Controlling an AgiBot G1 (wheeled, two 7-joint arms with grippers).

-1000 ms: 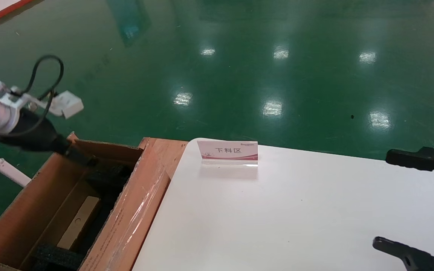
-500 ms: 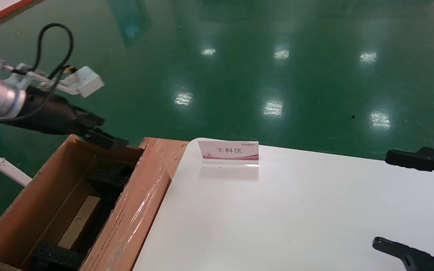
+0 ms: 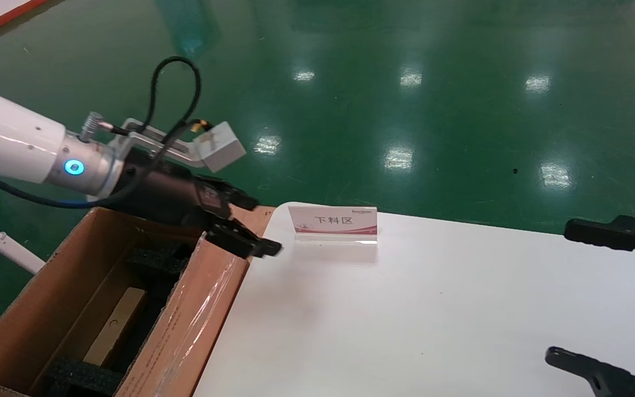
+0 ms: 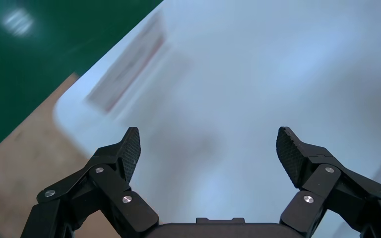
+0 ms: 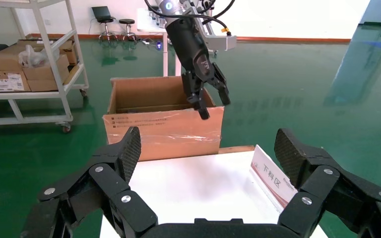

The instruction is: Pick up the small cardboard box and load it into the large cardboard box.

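Left gripper [image 3: 251, 226] is over the taped flap at the carton's [image 3: 53, 286] far corner, by the table [image 3: 433, 309] edge, jaws wide apart and empty. The left wrist view shows both pads spread with nothing between them. Right gripper [image 3: 604, 298] is parked at the table's right side, jaws open, holding nothing.

Small box [image 3: 116, 325] lies inside the carton, down between the black foam blocks [image 3: 157, 259], pale narrow edge up, a round hole showing. Judged from this, loading looks done and the left arm only needs to clear.

Risks:
- Lower finger sits very close to the taped flap. A low pass could snag the tape or flap and drag or tip the carton, which stands just beside the table.
- The sign [image 3: 334, 223] stands near the gripper on the table. A sideways sweep at this height could knock it over.
- The small box looks tilted against the foam, not flat. A jolt to the carton could shift it. Whether it is fully seated cannot be told.
- The cable loop [image 3: 177, 94] above the wrist could catch on a flap if the arm dips.

Writing: the sign reads 下料区 in dark characters on white above a red band. Small logo text in its top corner is too small to read. Print on the carton's taped flap is unreadable.
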